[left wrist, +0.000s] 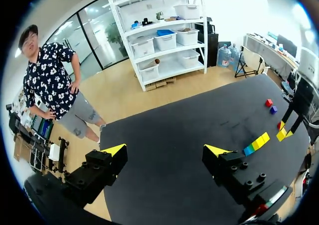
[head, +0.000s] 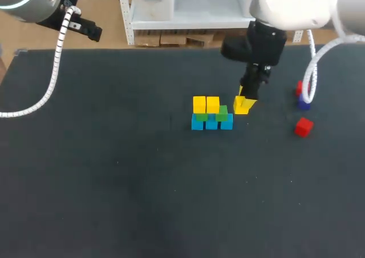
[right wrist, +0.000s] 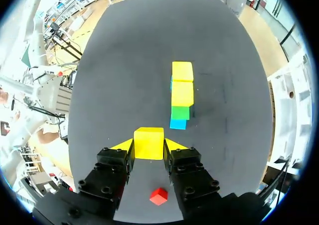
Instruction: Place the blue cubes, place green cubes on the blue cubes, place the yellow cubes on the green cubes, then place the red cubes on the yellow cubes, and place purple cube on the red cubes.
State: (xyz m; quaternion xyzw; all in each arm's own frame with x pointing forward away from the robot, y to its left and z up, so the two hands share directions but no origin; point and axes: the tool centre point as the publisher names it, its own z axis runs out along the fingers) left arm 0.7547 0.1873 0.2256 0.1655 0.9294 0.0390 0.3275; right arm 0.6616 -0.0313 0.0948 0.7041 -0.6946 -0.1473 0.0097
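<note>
Three blue cubes [head: 211,124] stand in a row at the table's middle, with green cubes [head: 222,113] on top. Two yellow cubes [head: 206,104] sit on the two greens; the right green is partly bare. My right gripper [head: 244,104] is shut on a third yellow cube [right wrist: 148,141], just right of the stack [right wrist: 181,93] and higher than its yellow layer. One red cube [head: 303,127] lies on the table to the right, another red cube [head: 298,88] and a purple cube [head: 304,103] farther back. My left gripper [left wrist: 166,150] hangs open and empty, high over the table's far left.
In the right wrist view a red cube [right wrist: 158,196] shows on the table below the gripper. The dark table [head: 114,172] stretches wide to the left and front of the stack. My right arm's white cable [head: 311,69] hangs above the red and purple cubes.
</note>
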